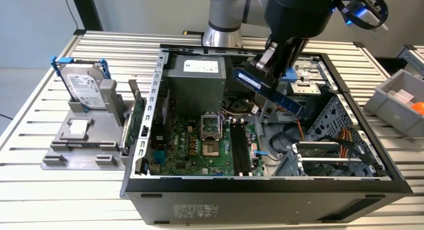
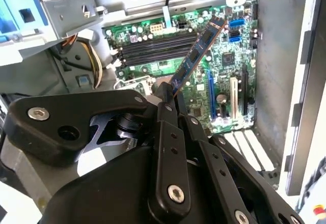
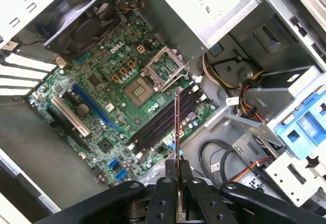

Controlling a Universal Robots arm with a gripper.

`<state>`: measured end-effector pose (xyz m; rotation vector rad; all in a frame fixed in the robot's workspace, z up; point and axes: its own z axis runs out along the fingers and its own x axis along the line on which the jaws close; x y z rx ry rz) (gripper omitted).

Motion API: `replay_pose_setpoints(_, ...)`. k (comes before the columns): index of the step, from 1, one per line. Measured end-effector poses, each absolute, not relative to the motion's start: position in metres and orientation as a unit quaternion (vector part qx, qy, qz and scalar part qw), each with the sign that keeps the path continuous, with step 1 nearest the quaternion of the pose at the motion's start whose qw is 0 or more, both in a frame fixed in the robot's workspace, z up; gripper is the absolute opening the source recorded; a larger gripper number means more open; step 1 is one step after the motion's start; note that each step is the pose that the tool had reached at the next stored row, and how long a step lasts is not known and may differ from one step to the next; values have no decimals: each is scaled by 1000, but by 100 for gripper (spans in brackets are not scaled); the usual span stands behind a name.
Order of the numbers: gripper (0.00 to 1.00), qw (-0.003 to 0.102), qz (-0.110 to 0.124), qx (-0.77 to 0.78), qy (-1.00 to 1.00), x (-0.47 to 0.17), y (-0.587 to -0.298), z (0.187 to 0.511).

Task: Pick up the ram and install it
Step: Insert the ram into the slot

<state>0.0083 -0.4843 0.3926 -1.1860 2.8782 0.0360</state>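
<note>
The fingers (image 2: pixel 168 132) are clenched on the middle of the ram (image 1: pixel 278 97), which hangs tilted above the open case (image 1: pixel 265 184), its long axis slanting down, skewed from the black memory slots (image 1: pixel 239 150) on the motherboard (image 1: pixel 185 150) below.

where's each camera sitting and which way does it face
Exterior view: off the arm, high, looking down into the open case; arm and jaws shut on the ram.
First wrist view: on the wrist, looking past the jaws at the motherboard; ram edge-on.
Second wrist view: on the wrist, facing the ram's broad side; jaws in front.
Both wrist views share ram and motherboard.
</note>
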Motion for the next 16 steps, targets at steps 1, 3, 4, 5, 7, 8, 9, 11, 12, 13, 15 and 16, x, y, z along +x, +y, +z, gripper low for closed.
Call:
replay_pose_setpoints(1, 0, 14, 11, -374, 927, 8, -484, 393)
replay_pose_setpoints(3, 0, 14, 11, -362, 932, 8, -484, 393)
replay_pose_setpoints(4, 0, 15, 11, -355, 935, 8, -484, 393)
replay_pose_setpoints(5, 0, 15, 11, -349, 937, 8, -484, 393)
replay_pose_setpoints(7, 0, 15, 11, -335, 942, 8, -484, 393)
replay_pose_setpoints(8, 0, 15, 11, -328, 944, 8, -484, 393)
replay_pose_setpoints(9, 0, 15, 11, -322, 947, 8, -484, 393)
replay_pose_setpoints(11, 0, 15, 10, -307, 951, 8, -484, 393)
replay_pose_setpoints(12, 0, 15, 10, -301, 953, 8, -484, 393)
replay_pose_setpoints(13, 0, 15, 10, -294, 955, 8, -484, 393)
replay_pose_setpoints(15, 0, 15, 10, -281, 960, 8, -484, 393)
replay_pose_setpoints(16, 0, 15, 10, -273, 962, 8, -484, 393)
